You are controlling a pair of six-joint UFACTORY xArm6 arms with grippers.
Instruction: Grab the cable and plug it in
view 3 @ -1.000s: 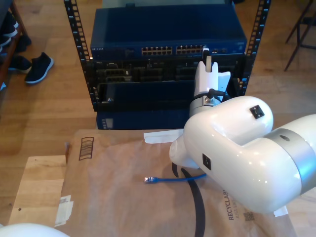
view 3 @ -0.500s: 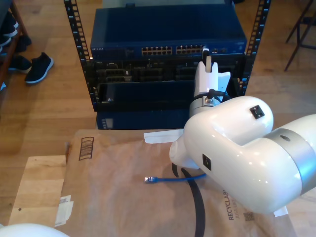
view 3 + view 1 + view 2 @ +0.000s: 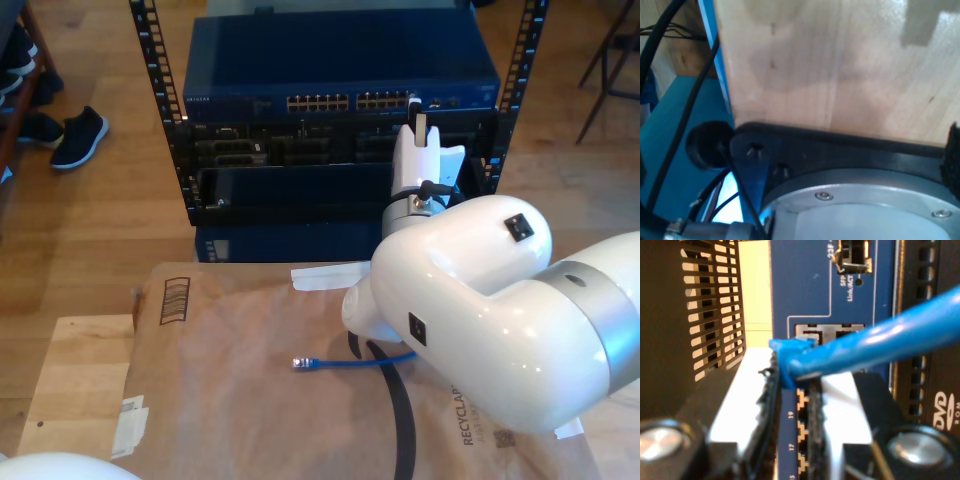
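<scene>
Nearest us, the cable (image 3: 350, 362) lies with one plug end loose on the brown paper (image 3: 240, 400), open paper all around it. Farther off, our second gripper (image 3: 792, 405) pinches the cable's other end right at the switch (image 3: 340, 100) port row; our first gripper's state we cannot tell.

Behind our second arm's white housing (image 3: 480, 310), the cable (image 3: 355, 362) disappears just past its free plug (image 3: 300, 364), so we cannot follow its run up to our second gripper (image 3: 420, 118). In the second wrist view the cable (image 3: 875, 345) is a blurred blue band cut off at the picture's edge, and its plug tip (image 3: 790, 347) against the switch ports (image 3: 827, 335) is too blurred for us to tell whether it is seated.
</scene>
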